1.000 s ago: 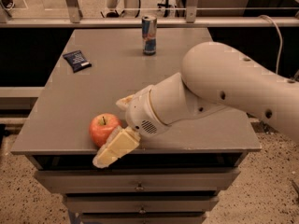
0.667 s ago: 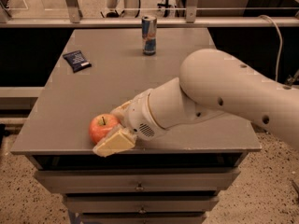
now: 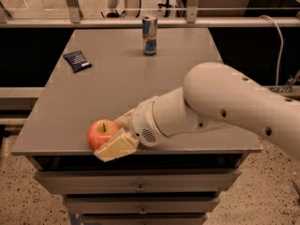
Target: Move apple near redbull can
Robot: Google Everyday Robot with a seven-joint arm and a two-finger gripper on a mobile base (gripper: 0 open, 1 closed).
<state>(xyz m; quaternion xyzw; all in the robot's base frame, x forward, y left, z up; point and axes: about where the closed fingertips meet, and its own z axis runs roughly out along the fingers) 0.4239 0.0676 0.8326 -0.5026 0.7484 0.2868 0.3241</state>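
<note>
apple (image 3: 102, 132) on near left edge of grey table (image 3: 122, 88), resting on the top, stem up; gripper (image 3: 111, 136) right at it, clamped on apple: one cream finger (image 3: 116, 147) across its front lower right, other behind it, both seemingly touching; apple not lifted.

white arm (image 3: 220, 104) reaching in from the right, low over near edge; wrist angled down-left toward apple, fat elbow section raised above table's right half.

versus a second ago: front finger drawn in tighter against apple, formerly splayed a bit away; apple in about the same spot; arm bulk lower than before; packet and can unmoved on the top.

redbull can (image 3: 150, 35) upright at far edge, about mid-width, well apart from apple; dark blue snack packet (image 3: 77, 61) flat at far left, apart from both.

table top matte grey over a stack of drawers (image 3: 140, 187); speckled floor (image 3: 28, 191) below; metal rail (image 3: 93, 22) along the far side; white cable (image 3: 279, 46) hanging at right; dark gaps on either side of the table.
</note>
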